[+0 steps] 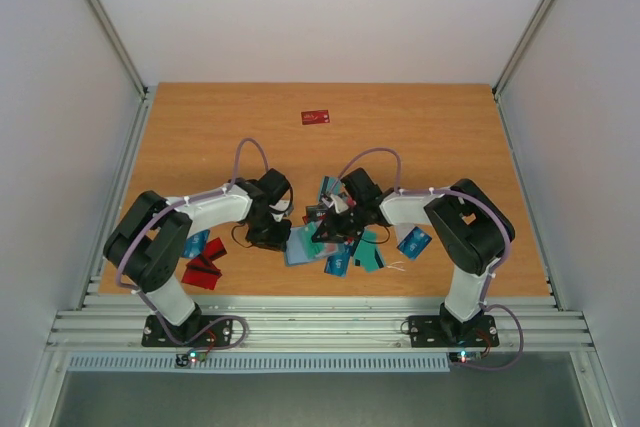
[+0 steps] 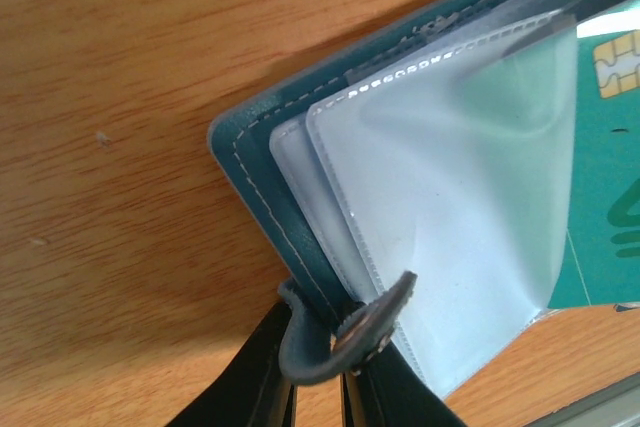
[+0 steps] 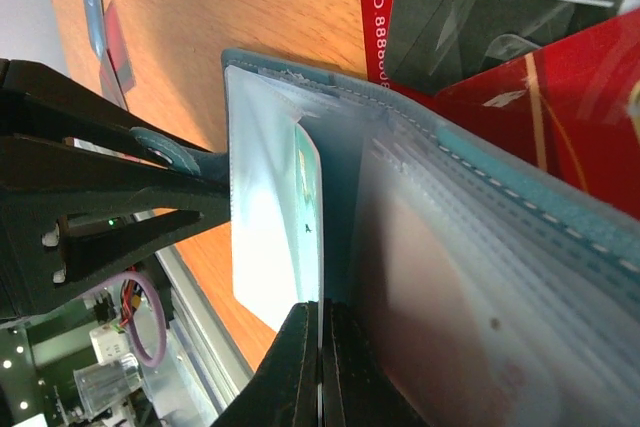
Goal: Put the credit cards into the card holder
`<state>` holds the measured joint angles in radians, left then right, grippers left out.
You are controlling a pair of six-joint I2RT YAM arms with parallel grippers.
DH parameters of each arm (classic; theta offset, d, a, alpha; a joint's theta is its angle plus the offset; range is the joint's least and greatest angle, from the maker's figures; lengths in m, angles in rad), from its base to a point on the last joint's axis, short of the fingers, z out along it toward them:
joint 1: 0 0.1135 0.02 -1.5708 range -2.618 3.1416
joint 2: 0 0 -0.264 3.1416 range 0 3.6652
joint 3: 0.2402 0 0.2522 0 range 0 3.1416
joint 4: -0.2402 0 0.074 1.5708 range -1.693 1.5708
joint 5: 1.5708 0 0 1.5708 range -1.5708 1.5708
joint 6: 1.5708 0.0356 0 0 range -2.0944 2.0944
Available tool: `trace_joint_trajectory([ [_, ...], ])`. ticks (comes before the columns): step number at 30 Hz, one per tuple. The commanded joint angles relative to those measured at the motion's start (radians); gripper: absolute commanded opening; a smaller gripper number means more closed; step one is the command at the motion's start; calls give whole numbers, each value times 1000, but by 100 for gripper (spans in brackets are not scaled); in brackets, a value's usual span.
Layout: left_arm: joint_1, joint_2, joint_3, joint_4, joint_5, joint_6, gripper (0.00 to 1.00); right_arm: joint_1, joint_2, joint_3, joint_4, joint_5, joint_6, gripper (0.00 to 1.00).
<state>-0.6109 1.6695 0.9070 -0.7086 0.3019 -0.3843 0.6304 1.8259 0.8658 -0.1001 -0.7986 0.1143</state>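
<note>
The teal card holder (image 2: pixel 262 172) lies open on the table, its clear inner pockets (image 2: pixel 450 197) fanned up. My left gripper (image 2: pixel 318 349) is shut on its near cover edge beside the snap tab (image 2: pixel 378 319). My right gripper (image 3: pixel 320 312) is shut on the edge of a teal credit card (image 3: pixel 306 202), held upright between the pockets of the card holder (image 3: pixel 520 202). In the top view the left gripper (image 1: pixel 272 231) and the right gripper (image 1: pixel 326 229) meet over the card holder (image 1: pixel 299 246). A pile of loose credit cards (image 1: pixel 350 255) lies beside it.
Red cards (image 1: pixel 204 269) lie near the left arm's base and a blue one (image 1: pixel 413 241) by the right arm. One red card (image 1: pixel 315 117) lies alone at the far middle. Red and black cards (image 3: pixel 500 37) lie behind the holder. White walls enclose the table.
</note>
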Motion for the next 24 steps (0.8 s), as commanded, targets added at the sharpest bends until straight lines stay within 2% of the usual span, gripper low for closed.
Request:
trace_joint_trajectory([
  [1, -7, 62, -31, 21, -27, 9, 14, 10, -12, -18, 52, 27, -26, 1],
  [6, -5, 71, -28, 14, -33, 5, 14, 10, -55, 1, -32, 67, -87, 1],
  [13, -6, 77, -26, 13, -27, -1, 14, 9, -21, 7, -23, 67, -88, 1],
  [24, -6, 103, -13, 7, -10, -8, 14, 12, -53, -18, -28, 133, -98, 1],
])
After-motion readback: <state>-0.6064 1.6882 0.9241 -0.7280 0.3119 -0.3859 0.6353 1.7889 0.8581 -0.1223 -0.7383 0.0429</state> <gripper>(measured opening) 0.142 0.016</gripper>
